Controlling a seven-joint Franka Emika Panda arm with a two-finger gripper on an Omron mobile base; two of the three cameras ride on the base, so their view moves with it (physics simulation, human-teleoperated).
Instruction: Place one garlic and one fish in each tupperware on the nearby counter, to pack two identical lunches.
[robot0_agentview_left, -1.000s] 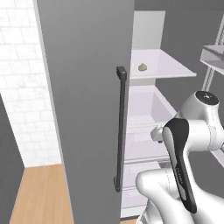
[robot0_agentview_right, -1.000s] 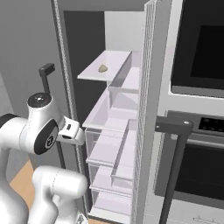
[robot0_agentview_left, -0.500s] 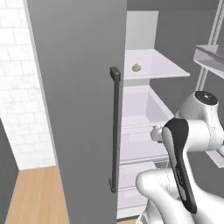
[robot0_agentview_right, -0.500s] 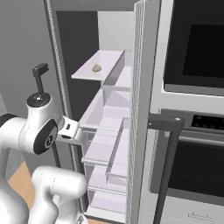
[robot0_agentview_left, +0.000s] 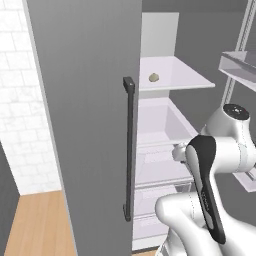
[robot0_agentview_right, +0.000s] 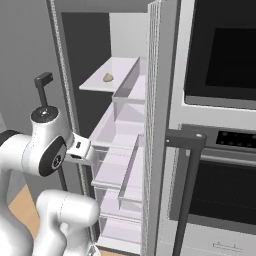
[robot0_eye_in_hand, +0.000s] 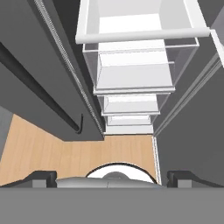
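A: Starting at the left, what is there?

B: In the left base view, a white tiled wall and a strip of wooden floor, then the grey fridge door with its dark vertical handle.

A: And past the door?

B: The open fridge. One garlic sits alone on the upper glass shelf, near that shelf's left edge and toward its front. The right base view shows the same garlic mid-shelf, a little back from the front edge. Below the shelf are clear drawers, stacked one under another.

A: Where is the claw?

B: The gripper points downward in front of the fridge; the hand view looks down the drawer fronts to the floor. Its two dark fingertips stand far apart at the bottom corners, released, with nothing between them.

A: Further right?

B: The other fridge door, edge-on, with a dark handle bar, then a built-in oven.
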